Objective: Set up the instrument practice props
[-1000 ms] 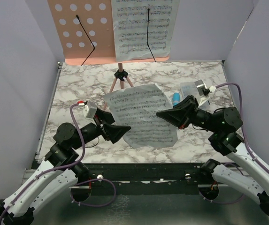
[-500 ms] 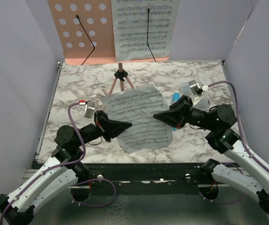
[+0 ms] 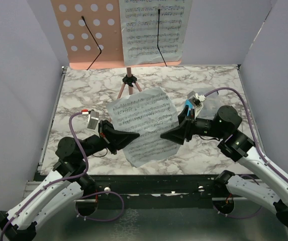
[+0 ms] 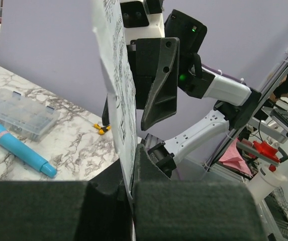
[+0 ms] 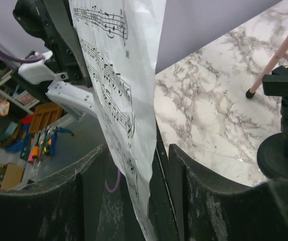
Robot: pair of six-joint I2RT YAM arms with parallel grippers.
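Lifted page (image 3: 144, 123) in left pincer (image 3: 135, 134)

Bright, even light, soft shadows; left gripper (image 4: 132, 173) blurred close up.

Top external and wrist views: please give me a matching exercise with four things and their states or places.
1 left gripper
2 right gripper
3 blue microphone
4 pink music stand

a lies on the table beside the clear box
b open around the loose page
c stands at the far side, holding a second page
d shut on the loose page

Pairs: 1-d, 2-b, 3-a, 4-c
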